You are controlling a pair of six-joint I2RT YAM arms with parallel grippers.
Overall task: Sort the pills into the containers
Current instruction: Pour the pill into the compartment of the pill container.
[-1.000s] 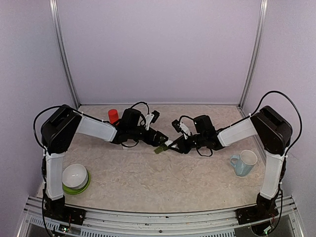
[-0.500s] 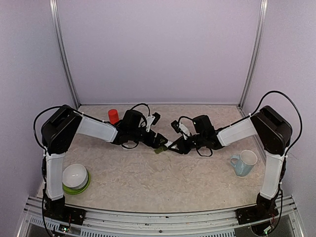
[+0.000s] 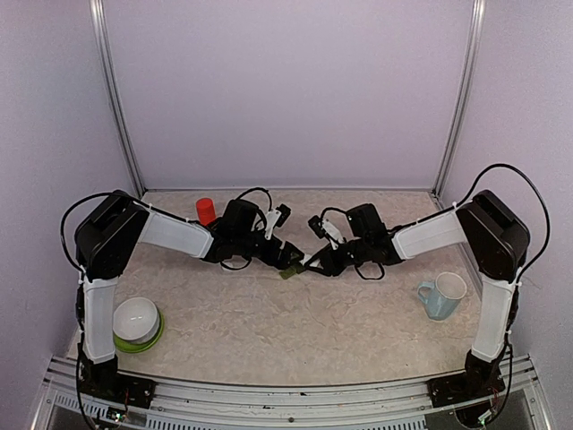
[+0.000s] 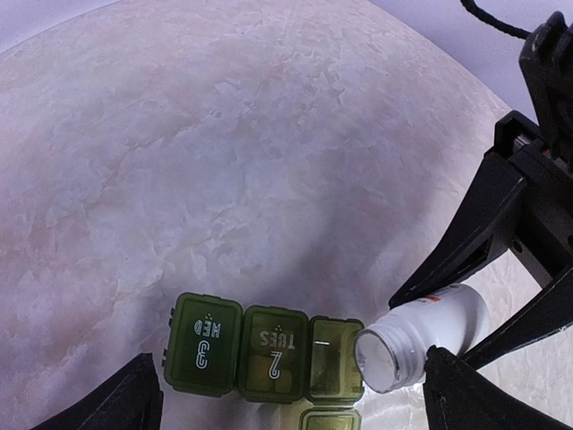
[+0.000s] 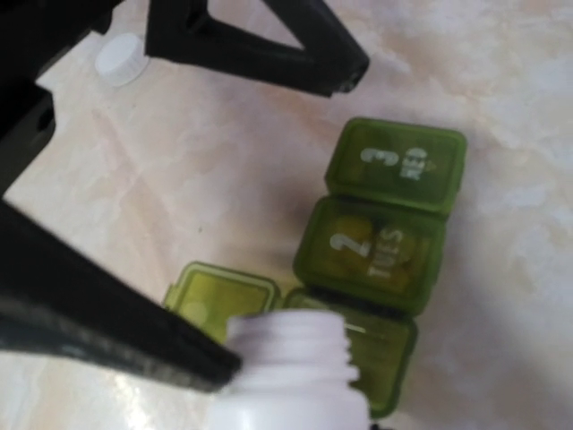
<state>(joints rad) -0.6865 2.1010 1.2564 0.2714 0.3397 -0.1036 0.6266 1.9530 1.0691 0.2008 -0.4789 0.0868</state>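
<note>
The containers [image 4: 260, 349] are a dark green strip of three compartments, also in the top view [image 3: 288, 270] and the right wrist view [image 5: 385, 242]. The "3 WED" and "2 TUES" lids are shut, and pale pills show through the TUES lid. The third compartment [image 4: 333, 358] is open, its lid [image 5: 219, 300] flipped back. My right gripper [image 3: 315, 262] is shut on a small white bottle [image 4: 421, 338]. The bottle is uncapped and tilted, its mouth at the open compartment. My left gripper [image 3: 292, 256] hangs open and empty over the strip, with wide-spread fingertips [image 4: 116, 403].
A white cap [image 5: 121, 59] lies on the table beyond the strip. An orange-red bottle [image 3: 206, 210] stands at the back left. A white bowl on a green plate [image 3: 136, 321] sits front left, and a pale blue mug [image 3: 442, 295] at the right.
My left gripper has held still over the strip. My right gripper has held still with the bottle at the open compartment.
</note>
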